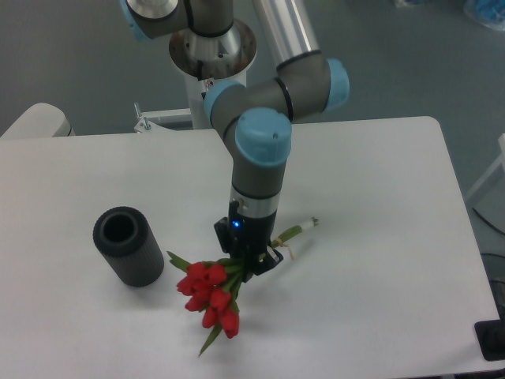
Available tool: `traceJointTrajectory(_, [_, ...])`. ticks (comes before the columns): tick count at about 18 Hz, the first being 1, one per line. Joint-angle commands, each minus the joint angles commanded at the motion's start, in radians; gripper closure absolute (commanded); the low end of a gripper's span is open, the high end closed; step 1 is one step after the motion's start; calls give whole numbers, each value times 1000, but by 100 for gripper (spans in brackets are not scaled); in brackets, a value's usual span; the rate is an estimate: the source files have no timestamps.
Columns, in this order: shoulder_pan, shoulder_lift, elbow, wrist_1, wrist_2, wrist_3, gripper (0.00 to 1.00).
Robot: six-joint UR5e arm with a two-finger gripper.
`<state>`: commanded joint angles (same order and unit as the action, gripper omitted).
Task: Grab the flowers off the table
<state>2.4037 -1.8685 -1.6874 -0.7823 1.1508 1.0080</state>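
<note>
The arm reaches down from its base, wrist tilted. The gripper [251,264] points down at a slant; its jaws are hidden.

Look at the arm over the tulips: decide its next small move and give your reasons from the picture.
Probably carry the held bunch left to the dark vase. The gripper sits well above the table, at the stems just behind the red buds, and the bunch seems to hang from it. The finger gap is hidden.
</note>
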Motion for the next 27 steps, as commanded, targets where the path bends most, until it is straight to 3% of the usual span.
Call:
traceJointTrajectory(3, [-5,17,2,0,-74,-40,79])
traceJointTrajectory(8, [-20,97,5,0,-166,-90,79])
traceJointTrajectory(17, [-3,100,-8,3,-227,-114,79])
traceJointTrajectory(27, [8,98,23,2,-235,-115,79])
